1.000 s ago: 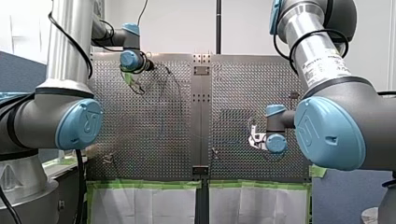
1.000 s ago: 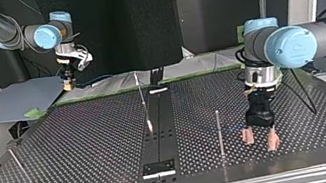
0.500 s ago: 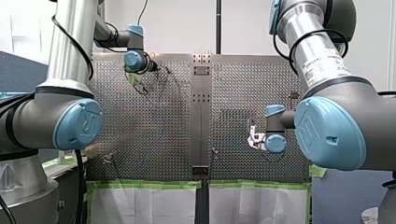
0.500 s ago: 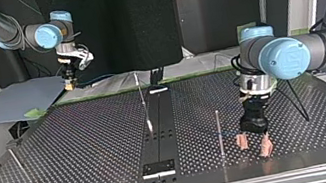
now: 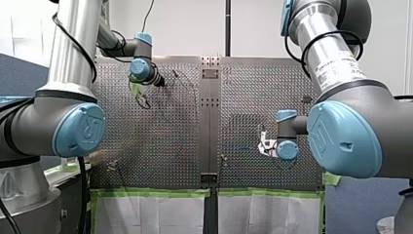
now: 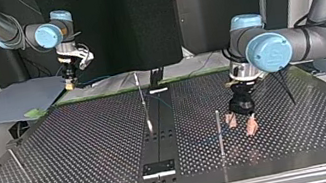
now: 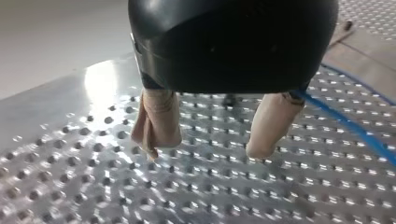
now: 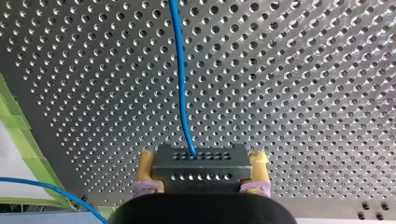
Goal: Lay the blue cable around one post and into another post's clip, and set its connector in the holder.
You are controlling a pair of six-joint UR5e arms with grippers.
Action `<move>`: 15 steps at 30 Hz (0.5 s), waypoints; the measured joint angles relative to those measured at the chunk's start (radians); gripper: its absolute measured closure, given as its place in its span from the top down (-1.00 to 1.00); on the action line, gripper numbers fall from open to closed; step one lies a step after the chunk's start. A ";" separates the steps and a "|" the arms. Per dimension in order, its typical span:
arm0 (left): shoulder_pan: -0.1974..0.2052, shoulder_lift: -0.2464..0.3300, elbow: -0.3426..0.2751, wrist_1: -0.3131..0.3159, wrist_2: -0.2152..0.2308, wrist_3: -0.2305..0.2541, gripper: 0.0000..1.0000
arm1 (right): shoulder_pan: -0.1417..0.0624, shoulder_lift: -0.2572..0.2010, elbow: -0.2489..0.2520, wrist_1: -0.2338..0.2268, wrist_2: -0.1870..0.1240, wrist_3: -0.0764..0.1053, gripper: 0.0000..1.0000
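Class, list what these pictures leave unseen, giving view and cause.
The blue cable: left wrist view, cut off by the edge beside my left gripper.
Near end of the connector: right wrist view, behind my right gripper.
Any clip on the post: top view, too small.
The cable's route: front view, too thin.

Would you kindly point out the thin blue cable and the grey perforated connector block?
thin blue cable [image 8: 179, 70]: right wrist view, middle of its length.
grey perforated connector block [image 8: 200, 164]: right wrist view, its front face.

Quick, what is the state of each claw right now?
My left claw: open, holding nothing.
My right claw: closed on the connector of the blue cable.
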 joint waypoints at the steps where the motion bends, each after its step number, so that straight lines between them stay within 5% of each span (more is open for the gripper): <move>1: -0.001 0.000 -0.012 0.011 0.001 0.002 1.00 | 0.000 0.000 0.000 0.000 0.000 0.000 -1.00; 15: -0.001 0.017 -0.080 0.134 0.085 -0.092 1.00 | 0.001 0.002 0.002 0.000 0.000 -0.002 -1.00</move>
